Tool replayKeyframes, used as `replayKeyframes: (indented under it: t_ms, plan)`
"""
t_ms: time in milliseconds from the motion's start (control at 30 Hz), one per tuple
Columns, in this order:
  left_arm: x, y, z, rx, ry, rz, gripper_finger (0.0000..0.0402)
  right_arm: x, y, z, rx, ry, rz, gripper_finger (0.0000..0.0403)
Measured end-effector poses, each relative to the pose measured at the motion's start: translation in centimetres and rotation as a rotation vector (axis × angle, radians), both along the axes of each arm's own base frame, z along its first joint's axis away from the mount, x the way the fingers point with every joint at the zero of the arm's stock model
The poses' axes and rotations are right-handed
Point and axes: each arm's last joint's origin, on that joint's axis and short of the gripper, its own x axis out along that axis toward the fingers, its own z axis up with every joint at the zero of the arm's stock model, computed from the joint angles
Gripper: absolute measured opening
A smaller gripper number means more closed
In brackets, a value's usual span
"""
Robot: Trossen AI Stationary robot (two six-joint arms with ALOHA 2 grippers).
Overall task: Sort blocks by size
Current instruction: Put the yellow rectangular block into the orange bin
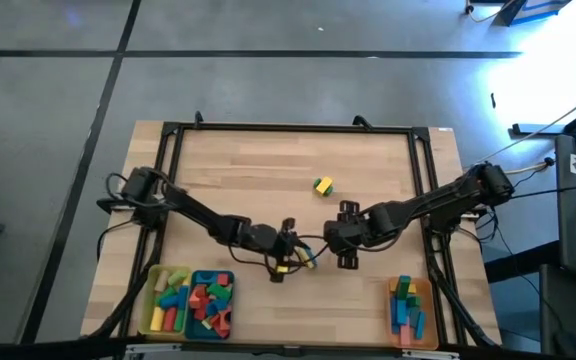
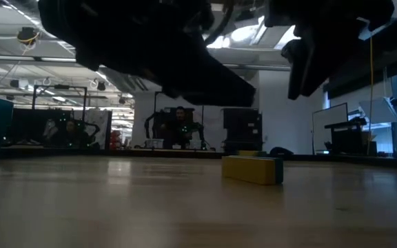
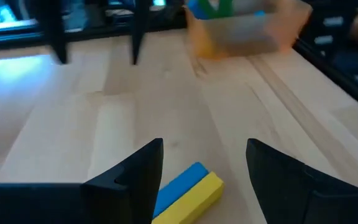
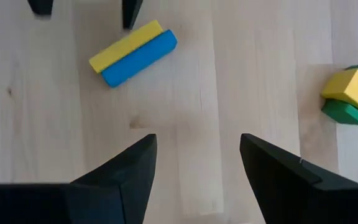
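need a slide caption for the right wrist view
Open right gripper above bare wood, a yellow and blue bar pair ahead and a yellow-on-green block pair off to one side.

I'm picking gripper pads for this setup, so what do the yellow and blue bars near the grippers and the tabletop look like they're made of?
The yellow bar and blue bar, lying side by side, look like painted wood or perhaps moulded plastic: solid even colour, matte, softly rounded edges, no grain showing. The tabletop looks like light wood planks with a smooth satin finish: visible grain, seams between boards and a small knot.
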Motion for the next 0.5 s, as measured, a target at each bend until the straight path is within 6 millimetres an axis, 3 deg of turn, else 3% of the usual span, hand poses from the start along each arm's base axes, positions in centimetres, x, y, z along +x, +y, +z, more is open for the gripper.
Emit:
replayKeyframes:
  t_ms: [100,500]
  plan:
    - [0.8,-0.3,-0.8,0.043,0.005,-0.031,0.0210,0.0,0.0,0.0,0.001,-0.007,0.000,0.0232]
    - [0.9,-0.2,-3.7,0.231,0.089,-0.106,0.0210,0.2,0.1,0.1,0.009,-0.027,0.000,0.0232]
